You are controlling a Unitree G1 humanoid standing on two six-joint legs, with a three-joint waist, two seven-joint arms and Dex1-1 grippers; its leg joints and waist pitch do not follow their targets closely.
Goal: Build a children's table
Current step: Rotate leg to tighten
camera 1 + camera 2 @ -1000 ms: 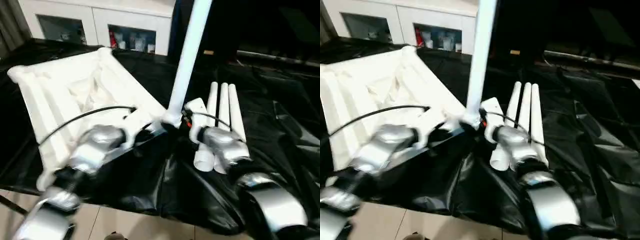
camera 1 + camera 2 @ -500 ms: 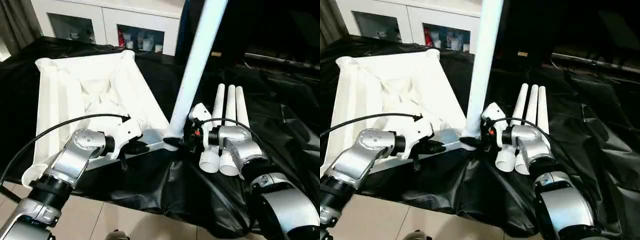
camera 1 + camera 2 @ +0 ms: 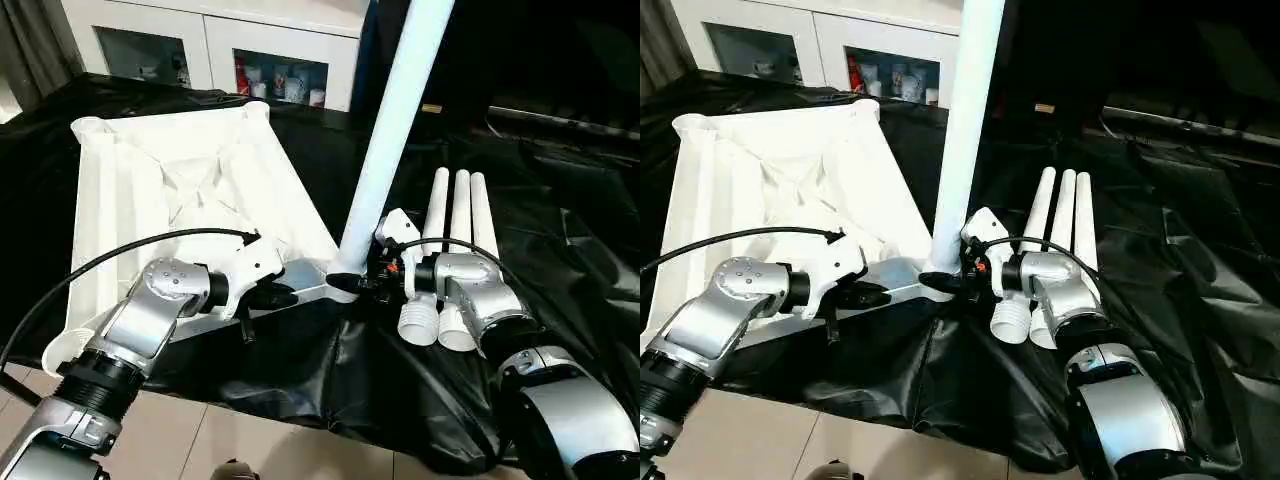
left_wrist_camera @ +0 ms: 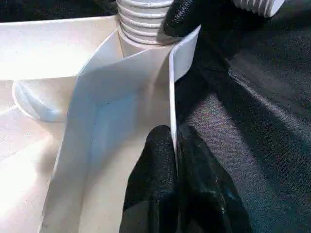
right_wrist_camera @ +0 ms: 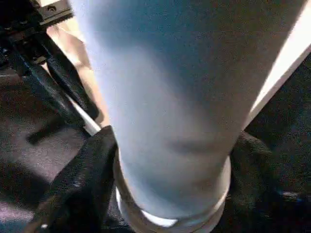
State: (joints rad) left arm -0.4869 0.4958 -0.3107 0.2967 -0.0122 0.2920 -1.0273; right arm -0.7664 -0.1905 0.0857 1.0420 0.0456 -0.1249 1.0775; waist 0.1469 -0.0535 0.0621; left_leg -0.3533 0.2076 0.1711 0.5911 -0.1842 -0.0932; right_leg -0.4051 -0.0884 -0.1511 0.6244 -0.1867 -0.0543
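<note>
Long round white plastic leg [image 3: 392, 140]: upright in near corner socket of upturned white ribbed tabletop [image 3: 180, 200]. Right gripper [image 5: 160, 160] straddles its base (nearer arm); left gripper [image 4: 175, 145] pinches the tabletop's rim.

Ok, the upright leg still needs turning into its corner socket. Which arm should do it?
Right. Its end effector already straddles the base of the upright leg, a finger on each side. The left end effector is shut on the tabletop rim, likely steadying it.
</note>
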